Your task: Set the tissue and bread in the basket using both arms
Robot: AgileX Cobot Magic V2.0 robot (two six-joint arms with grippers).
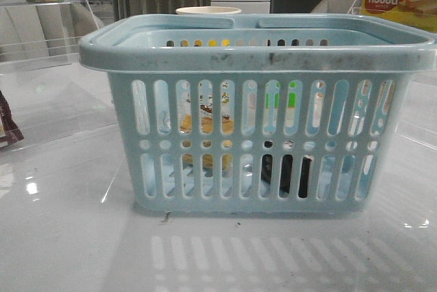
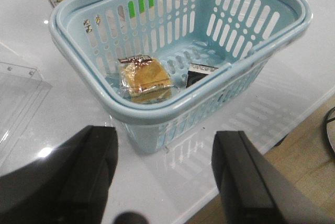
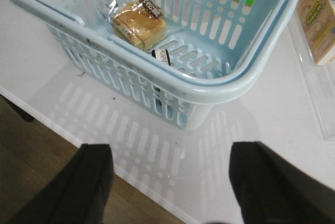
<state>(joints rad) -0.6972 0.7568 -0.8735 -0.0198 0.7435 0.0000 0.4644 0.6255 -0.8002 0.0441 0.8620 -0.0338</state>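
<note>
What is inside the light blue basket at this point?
Inside the basket lie the wrapped bread and, beside it, the small dark tissue packet, both on its floor. The near rim covers part of the tissue, so whether they touch is unclear.

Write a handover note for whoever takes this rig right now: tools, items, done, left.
Left tool: open, empty, clear of the basket.
Right tool: open, empty, also clear of it.
Bread lies on the floor of the basket; tissue lies beside it, also inside.
Done: both items are in the basket.
Left: nothing visible to place; probably just park the arms.
</note>
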